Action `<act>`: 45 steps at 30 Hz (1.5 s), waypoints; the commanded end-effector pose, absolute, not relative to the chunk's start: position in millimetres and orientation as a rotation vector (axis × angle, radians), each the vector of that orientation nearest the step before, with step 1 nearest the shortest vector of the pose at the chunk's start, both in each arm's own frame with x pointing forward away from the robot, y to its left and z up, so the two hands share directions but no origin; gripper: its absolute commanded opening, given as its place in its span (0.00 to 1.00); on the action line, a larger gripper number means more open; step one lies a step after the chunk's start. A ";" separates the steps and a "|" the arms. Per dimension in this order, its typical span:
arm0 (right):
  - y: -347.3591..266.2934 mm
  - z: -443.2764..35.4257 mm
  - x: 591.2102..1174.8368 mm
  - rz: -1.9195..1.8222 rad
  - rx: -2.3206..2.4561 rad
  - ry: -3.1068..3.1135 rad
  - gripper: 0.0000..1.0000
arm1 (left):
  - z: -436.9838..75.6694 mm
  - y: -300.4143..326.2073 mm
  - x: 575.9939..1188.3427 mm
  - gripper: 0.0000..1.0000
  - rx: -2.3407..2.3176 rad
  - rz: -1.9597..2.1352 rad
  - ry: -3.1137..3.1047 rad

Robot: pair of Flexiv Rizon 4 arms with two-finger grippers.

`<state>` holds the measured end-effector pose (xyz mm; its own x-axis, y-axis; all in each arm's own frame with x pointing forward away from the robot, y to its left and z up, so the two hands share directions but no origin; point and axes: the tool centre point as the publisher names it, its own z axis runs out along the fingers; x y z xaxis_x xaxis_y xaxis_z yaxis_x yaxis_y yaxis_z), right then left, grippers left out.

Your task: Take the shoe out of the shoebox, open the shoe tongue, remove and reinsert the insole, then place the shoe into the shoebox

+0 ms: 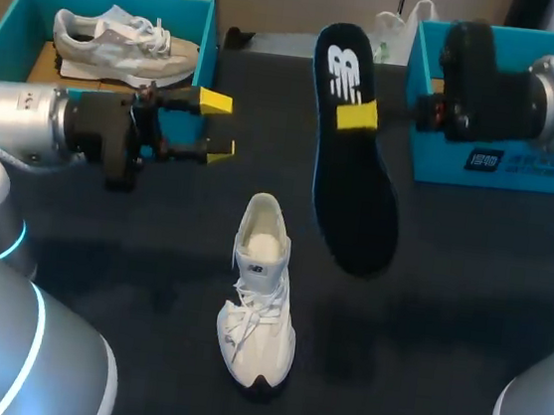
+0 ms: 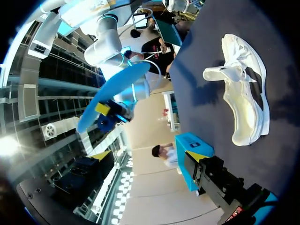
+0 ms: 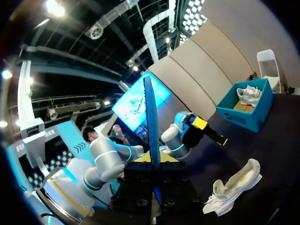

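A white sneaker lies on the dark table, toe toward the front edge; it also shows as the sneaker and the sneaker. My right gripper is shut on a black insole and holds it in the air above the table, behind the shoe and to its right. From the right wrist the insole stands edge-on between the fingers. My left gripper hovers open and empty, left of the insole and behind the shoe. The left wrist view shows the insole's blue underside.
A teal shoebox at the back left holds a second, grey-white sneaker. Another teal box sits at the back right, behind my right arm. Bare dark tabletop surrounds the white sneaker.
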<state>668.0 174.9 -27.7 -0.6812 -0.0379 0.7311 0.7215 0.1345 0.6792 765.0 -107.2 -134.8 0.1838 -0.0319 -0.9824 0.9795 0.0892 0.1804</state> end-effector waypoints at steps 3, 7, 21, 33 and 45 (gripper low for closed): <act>182.0 -52.8 730.5 -1.471 -0.759 -1.743 0.00 | -130.6 -112.2 761.2 1.00 1.184 -1.021 1.071; 178.6 -59.7 736.4 -1.495 -0.821 -1.684 0.00 | -127.2 -114.2 761.9 1.00 1.199 -1.040 1.085; 178.6 -59.7 736.4 -1.495 -0.821 -1.684 0.00 | -127.2 -114.2 761.9 1.00 1.199 -1.040 1.085; 197.6 -73.9 789.3 -1.277 -1.139 -1.487 0.00 | -127.2 -114.2 761.9 1.00 1.199 -1.040 1.085; 202.3 -76.2 789.9 -1.268 -1.135 -1.476 0.00 | -127.2 -114.2 761.9 1.00 1.199 -1.040 1.085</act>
